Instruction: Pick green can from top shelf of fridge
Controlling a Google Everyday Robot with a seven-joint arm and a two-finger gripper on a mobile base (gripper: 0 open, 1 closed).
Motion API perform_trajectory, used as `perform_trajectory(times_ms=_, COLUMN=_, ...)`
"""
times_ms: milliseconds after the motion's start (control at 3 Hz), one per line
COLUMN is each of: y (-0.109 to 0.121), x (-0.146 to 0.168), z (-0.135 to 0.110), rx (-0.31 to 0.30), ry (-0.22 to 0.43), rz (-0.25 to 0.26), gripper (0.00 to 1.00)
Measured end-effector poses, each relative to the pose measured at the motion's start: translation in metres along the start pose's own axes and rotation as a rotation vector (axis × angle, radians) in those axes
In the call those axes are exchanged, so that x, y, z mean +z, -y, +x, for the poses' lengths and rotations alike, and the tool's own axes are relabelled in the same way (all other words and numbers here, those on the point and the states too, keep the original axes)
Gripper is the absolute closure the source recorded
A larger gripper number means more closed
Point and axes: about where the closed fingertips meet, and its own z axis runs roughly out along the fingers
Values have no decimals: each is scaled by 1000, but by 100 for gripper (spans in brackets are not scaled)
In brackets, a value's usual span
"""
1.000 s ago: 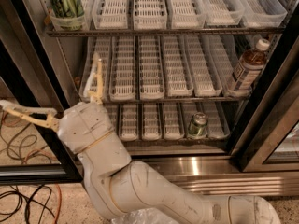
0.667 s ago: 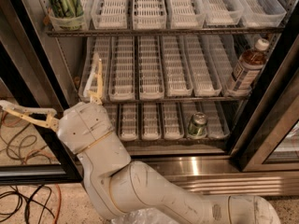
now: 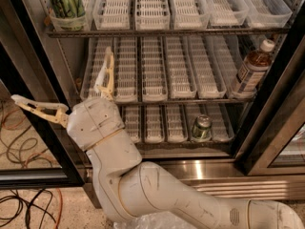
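The fridge (image 3: 200, 168) stands open, its stainless steel base band gleaming under black-framed glass doors. Three wire racks hold rows of long, clear, slotted plastic lane trays. On the top shelf (image 3: 167, 31), in the upper left of the frame, the green can (image 3: 66, 3) sits upright in the leftmost tray, dark green with pale stalk-like print; its top is cut off by the frame edge. A brown bottle (image 3: 251, 69) with a white cap leans at the right end of the middle rack, and a squat green can (image 3: 201, 128) with a shiny lid rests on the bottom rack, right of centre.

The arm is smooth, off-white and rounded, sweeping up from the lower right to a bulbous wrist at centre left. The tool (image 3: 61, 82) is spread wide: one cream finger points up against the middle rack's trays, the other reaches out left across the dark door frame. It grips nothing and sits well below the green can. Tangled cables (image 3: 24, 209) lie on the speckled floor, lower left.
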Motion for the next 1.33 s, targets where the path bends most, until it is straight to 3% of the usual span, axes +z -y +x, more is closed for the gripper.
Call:
perform_trajectory(times_ms=333, y=1, x=9, z=-2, rx=-79, ry=-10, rz=11, gripper=0)
perform_trajectory(times_ms=667, y=14, x=9, z=0, rx=-74, ry=-2, rz=12, gripper=0)
perform_trajectory(times_ms=1333, y=66, x=7, z=5, rx=-84, ry=-18, rz=80, gripper=0)
